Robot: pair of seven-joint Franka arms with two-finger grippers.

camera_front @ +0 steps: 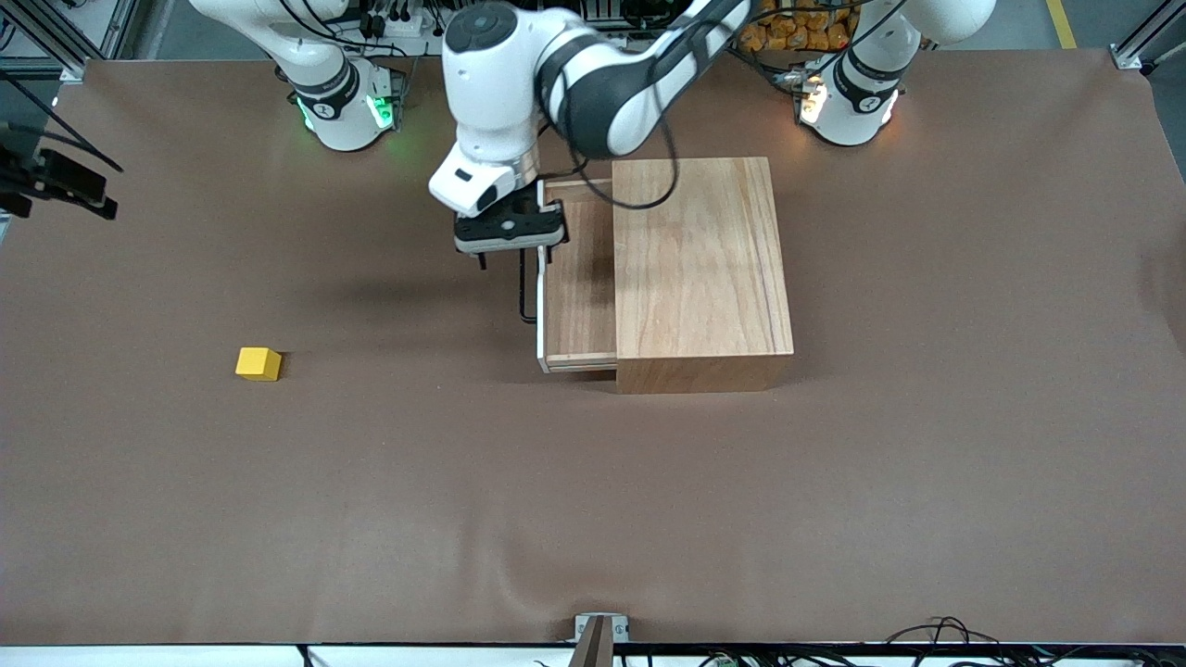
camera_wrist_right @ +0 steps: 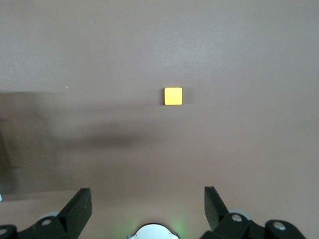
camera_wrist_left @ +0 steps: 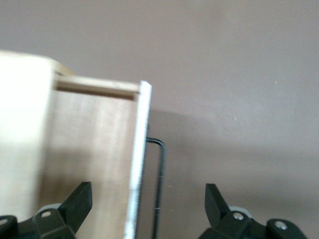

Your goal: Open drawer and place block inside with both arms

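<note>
Drawer sits partly pulled out of the box, its white front facing the right arm's end of the counter, black wire handle standing proud of the panel. Left gripper hangs over the drawer front, reaching in from its base, and the left wrist view shows its fingers wide apart, straddling panel and handle with nothing clamped. Block lies alone on the brown counter, well apart from the box, toward the right arm's end and nearer the front camera than the drawer. Right gripper is up above the counter looking down on the block, jaws spread, empty; in the front view its dark gripper shows at the left edge, and that arm's white base and lower arm at the top left. Handling call: the block looks small, rigid and light, with flat faces that should take a pinch across two opposite sides from above. The drawer looks stiff and should slide on a straight pull at the handle. Nothing crowds the block. What matters is the left arm hanging over the drawer opening, which looks to stand in the way of a drop unless it clears, and the opening itself looks narrow.
</note>
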